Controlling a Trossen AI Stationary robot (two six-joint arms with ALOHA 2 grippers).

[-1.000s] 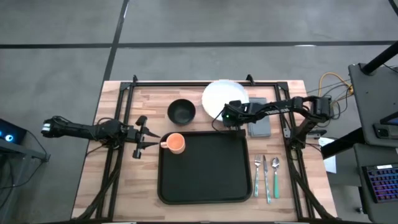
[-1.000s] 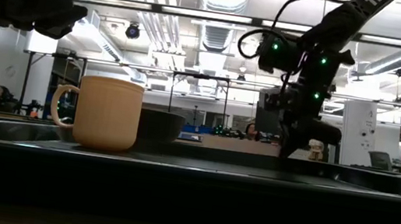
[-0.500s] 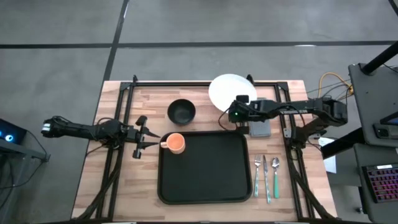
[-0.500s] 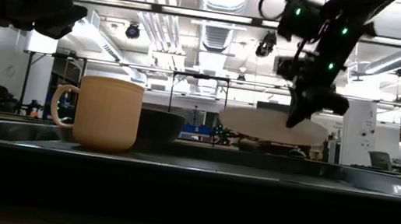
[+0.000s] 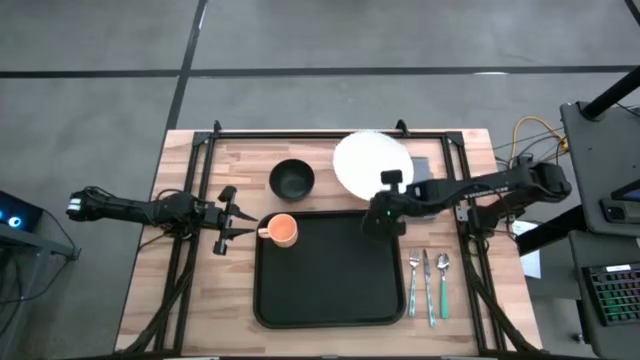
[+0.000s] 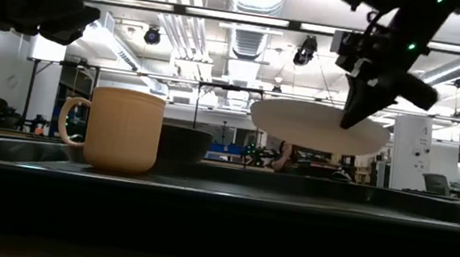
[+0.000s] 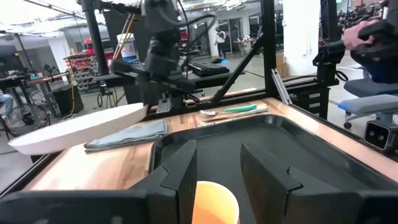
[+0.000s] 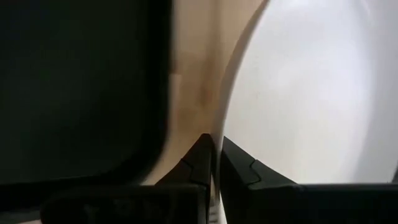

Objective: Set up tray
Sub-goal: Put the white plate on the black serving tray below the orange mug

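Right gripper point(image 5: 384, 199) has lifted the white plate point(image 5: 370, 163) off the table point(image 5: 180, 300), raised it higher, and drawn back toward the tray's point(image 5: 325, 300) far right corner.

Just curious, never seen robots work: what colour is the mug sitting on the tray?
The mug is orange, clearest in the high view.

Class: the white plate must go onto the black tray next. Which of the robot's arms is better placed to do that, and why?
The right. Its hand already grips the white plate by the rim, lifted off the table at the tray's far edge. The left hand sits open by the orange mug, across the tray from the plate.
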